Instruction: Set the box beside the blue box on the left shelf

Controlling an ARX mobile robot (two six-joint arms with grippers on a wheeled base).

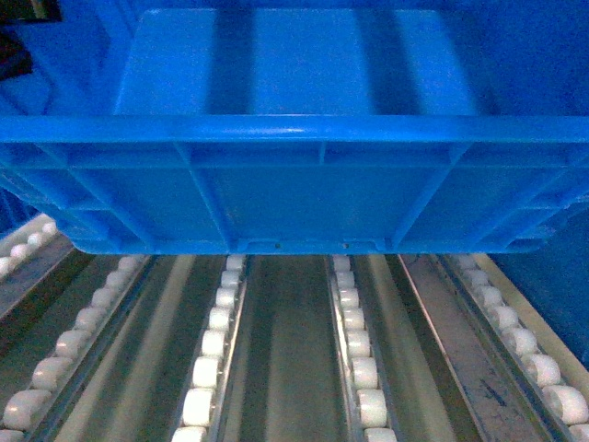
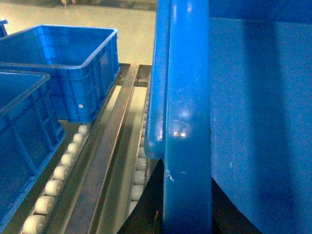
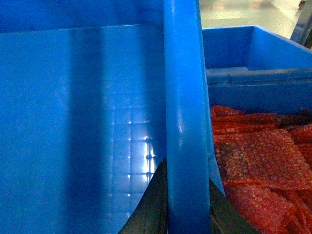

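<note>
The box (image 1: 294, 184), a big bright-blue ribbed crate, fills the upper head view over the left shelf (image 1: 290, 359) and its rows of white rollers. Whether its base touches the rollers I cannot tell. My left gripper (image 2: 187, 214) is shut on the box's left rim (image 2: 187, 122), a dark finger (image 2: 146, 217) on either side. My right gripper (image 3: 187, 209) is shut on the right rim (image 3: 183, 97), its fingers (image 3: 153, 207) pinching it. A blue box (image 2: 63, 63) sits on the rollers to the left, a steel lane apart. Part of my left gripper shows in the head view.
A second blue crate (image 2: 19, 126) stands nearer on the same left lane. To the right of the held box, another blue crate (image 3: 253, 63) holds red bubble-wrap bags (image 3: 258, 161). Roller tracks (image 2: 58, 175) and steel rails (image 2: 105, 161) run between the crates.
</note>
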